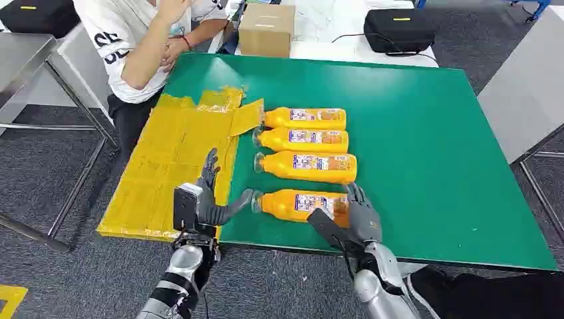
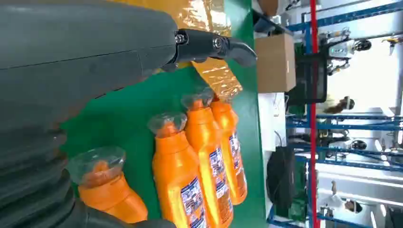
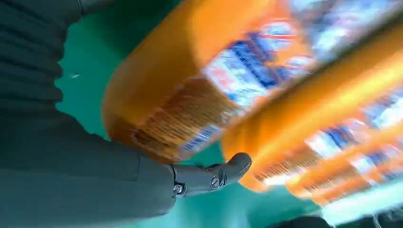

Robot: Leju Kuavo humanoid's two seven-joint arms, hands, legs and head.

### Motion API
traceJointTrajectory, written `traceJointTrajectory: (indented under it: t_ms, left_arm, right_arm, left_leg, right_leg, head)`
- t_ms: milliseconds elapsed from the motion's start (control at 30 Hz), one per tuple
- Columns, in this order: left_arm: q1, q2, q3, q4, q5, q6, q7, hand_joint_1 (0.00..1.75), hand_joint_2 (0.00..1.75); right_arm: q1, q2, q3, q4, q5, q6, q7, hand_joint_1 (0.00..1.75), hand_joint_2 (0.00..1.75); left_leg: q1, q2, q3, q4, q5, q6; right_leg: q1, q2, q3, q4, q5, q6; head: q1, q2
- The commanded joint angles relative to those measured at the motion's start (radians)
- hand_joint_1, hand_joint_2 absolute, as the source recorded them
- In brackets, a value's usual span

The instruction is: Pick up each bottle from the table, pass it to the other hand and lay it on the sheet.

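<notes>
four orange bottles lie in a row on the green table point(image 1: 432, 133), caps toward the yellow sheet point(image 1: 166, 166); the nearest bottle point(image 1: 302, 204) looks full, rigid and slick, best gripped round its labelled middle; the right hand point(image 1: 359, 212) reaches its base end, grip not yet clear; the left hand point(image 1: 209, 196) waits open, holding nothing, beside the cap.

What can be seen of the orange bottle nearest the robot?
The nearest bottle is orange plastic with a clear cap and a blue, white and orange label. It lies on its side on the green table, cap toward the yellow sheet, first in a row of four parallel bottles. The right hand is at its base end, though a grip cannot be confirmed. The left hand is open beside its cap.
</notes>
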Motion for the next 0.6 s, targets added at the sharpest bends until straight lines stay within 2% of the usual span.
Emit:
traceJointTrajectory:
  t_ms: [33,67,267,300,333,367,433,467,600]
  left_arm:
    - [-0.015,0.012,0.049,0.03,0.026,-0.058,0.011,0.0,1.75]
    - [-0.019,0.012,0.053,0.035,0.029,-0.066,0.008,0.0,1.75]
    - [-0.023,0.011,0.057,0.039,0.03,-0.069,0.009,0.0,1.75]
    - [-0.023,0.011,0.059,0.039,0.03,-0.071,0.009,0.0,1.75]
    - [-0.026,0.013,0.058,0.043,0.035,-0.084,0.009,0.0,1.75]
    - [-0.033,0.013,0.061,0.053,0.039,-0.094,0.007,0.0,1.75]
    - [-0.042,0.013,0.063,0.065,0.046,-0.107,0.005,0.0,1.75]
    - [-0.049,0.013,0.062,0.078,0.05,-0.117,0.004,0.0,1.75]
    - [-0.058,0.013,0.063,0.093,0.055,-0.122,0.001,0.0,1.75]
  right_arm:
    - [-0.158,-0.105,0.081,0.135,0.025,0.182,0.025,0.0,1.75]
    - [-0.182,-0.11,0.096,0.164,0.022,0.197,0.021,1.43,1.75]
    - [-0.196,-0.106,0.103,0.189,0.013,0.199,0.015,1.43,1.75]
    - [-0.197,-0.108,0.109,0.193,0.009,0.2,0.017,1.75,1.75]
    - [-0.211,-0.11,0.116,0.211,-0.024,0.244,-0.005,1.75,1.75]
    - [-0.229,-0.114,0.13,0.233,-0.034,0.255,-0.01,1.75,1.75]
    - [-0.263,-0.106,0.139,0.283,-0.074,0.284,-0.035,1.75,1.75]
    - [-0.28,-0.108,0.148,0.314,-0.101,0.303,-0.052,1.75,1.75]
    - [-0.29,-0.113,0.159,0.334,-0.124,0.304,-0.066,1.75,1.75]
  left_leg:
    - [0.0,0.003,0.007,0.0,-0.004,-0.001]
    - [0.0,0.004,0.006,0.0,-0.003,-0.001]
    - [0.0,0.002,0.006,-0.001,-0.002,-0.001]
    - [0.0,0.001,0.006,-0.001,-0.002,-0.001]
    - [0.0,0.001,0.004,-0.001,-0.001,-0.001]
    - [0.0,0.002,0.007,-0.001,-0.003,-0.001]
    - [0.0,0.002,0.004,-0.001,-0.001,0.0]
    - [0.0,0.003,0.006,-0.001,-0.002,-0.001]
    - [0.0,0.001,0.006,-0.001,-0.001,-0.001]
  right_leg:
    - [0.0,0.003,0.006,0.0,-0.002,-0.001]
    - [0.0,0.004,0.004,0.0,-0.002,-0.001]
    - [0.001,0.001,0.005,-0.001,-0.001,-0.001]
    - [0.0,0.001,0.005,-0.001,-0.001,-0.001]
    - [0.0,0.001,0.003,-0.001,0.0,-0.001]
    - [0.0,0.002,0.006,-0.001,-0.002,-0.001]
    - [0.0,0.002,0.003,-0.001,0.0,-0.001]
    - [0.0,0.003,0.005,-0.001,-0.001,-0.001]
    - [0.001,0.001,0.005,-0.001,-0.001,-0.001]
  head:
    - [0.0,0.0]
    - [0.0,0.0]
    - [0.0,0.0]
    - [0.0,0.0]
    - [0.0,0.0]
    - [0.0,0.0]
    - [0.0,0.0]
    - [0.0,0.0]
    - [0.0,0.0]
